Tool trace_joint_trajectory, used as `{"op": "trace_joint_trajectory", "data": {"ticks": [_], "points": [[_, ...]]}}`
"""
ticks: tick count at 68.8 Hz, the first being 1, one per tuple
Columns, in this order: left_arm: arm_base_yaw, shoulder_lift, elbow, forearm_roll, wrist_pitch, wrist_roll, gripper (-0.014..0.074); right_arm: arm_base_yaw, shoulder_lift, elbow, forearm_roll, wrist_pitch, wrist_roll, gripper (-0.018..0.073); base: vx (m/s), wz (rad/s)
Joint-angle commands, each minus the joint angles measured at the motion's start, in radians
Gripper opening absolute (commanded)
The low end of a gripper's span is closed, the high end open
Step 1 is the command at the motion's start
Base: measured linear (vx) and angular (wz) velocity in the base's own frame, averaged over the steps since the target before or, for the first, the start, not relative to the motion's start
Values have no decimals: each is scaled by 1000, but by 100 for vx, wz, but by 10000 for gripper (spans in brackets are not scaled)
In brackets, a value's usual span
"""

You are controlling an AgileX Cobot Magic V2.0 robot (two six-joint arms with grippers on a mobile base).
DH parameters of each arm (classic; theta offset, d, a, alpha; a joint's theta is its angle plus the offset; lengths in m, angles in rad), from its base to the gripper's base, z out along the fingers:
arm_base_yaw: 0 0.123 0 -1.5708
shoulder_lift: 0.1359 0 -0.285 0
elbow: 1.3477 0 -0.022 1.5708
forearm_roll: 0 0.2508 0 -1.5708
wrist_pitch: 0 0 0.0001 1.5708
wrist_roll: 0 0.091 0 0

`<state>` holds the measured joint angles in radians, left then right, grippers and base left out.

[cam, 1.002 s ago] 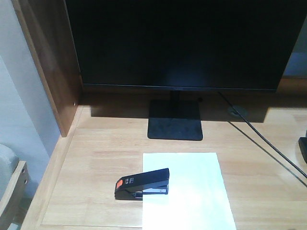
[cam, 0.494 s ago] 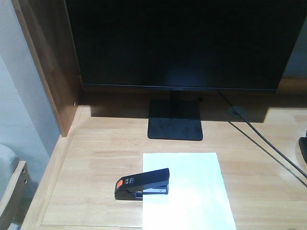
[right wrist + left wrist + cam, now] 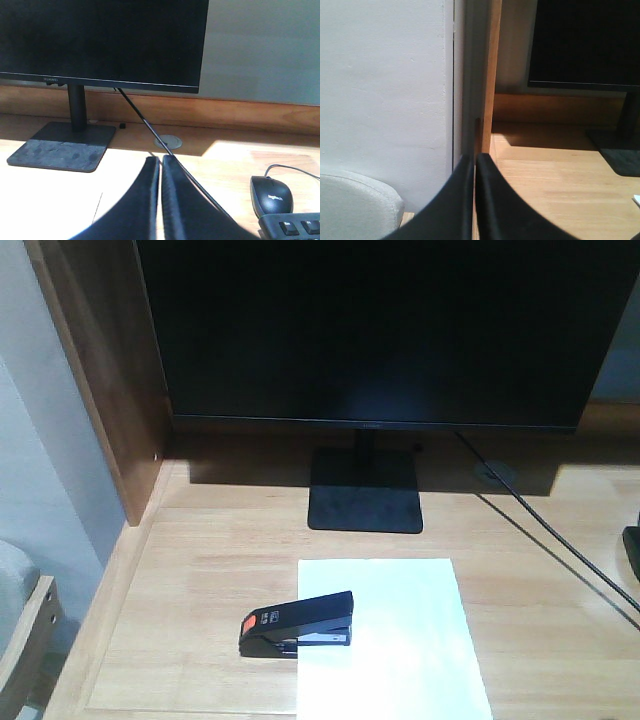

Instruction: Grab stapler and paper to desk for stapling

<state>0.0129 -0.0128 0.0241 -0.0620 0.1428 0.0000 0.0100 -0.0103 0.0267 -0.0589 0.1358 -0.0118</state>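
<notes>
While both arms' fingers (image 3: 474, 165) (image 3: 160, 167) sit closed and empty, one stapler (image 3: 297, 623) overlaps one paper (image 3: 400, 640).

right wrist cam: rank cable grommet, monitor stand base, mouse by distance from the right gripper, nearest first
1. Cable grommet: just beyond the right gripper, slightly to its right.
2. Mouse: off to the right, beside the keyboard corner.
3. Monitor stand base: off to the left, under the monitor.
Mouse and base are nearly level; that order is a loose call.
</notes>
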Motion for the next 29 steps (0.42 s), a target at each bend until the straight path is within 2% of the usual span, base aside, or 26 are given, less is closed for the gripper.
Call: {"op": "trace_joint_trajectory", "data": {"ticks": [1, 29], "points": [[1, -15, 12, -1, -74, -8, -6, -1, -9, 5, -2, -71, 4, -7, 0, 0], [1, -15, 12, -1, -74, -8, -6, -1, -9, 5, -3, -67, 4, -7, 0, 0]]}}
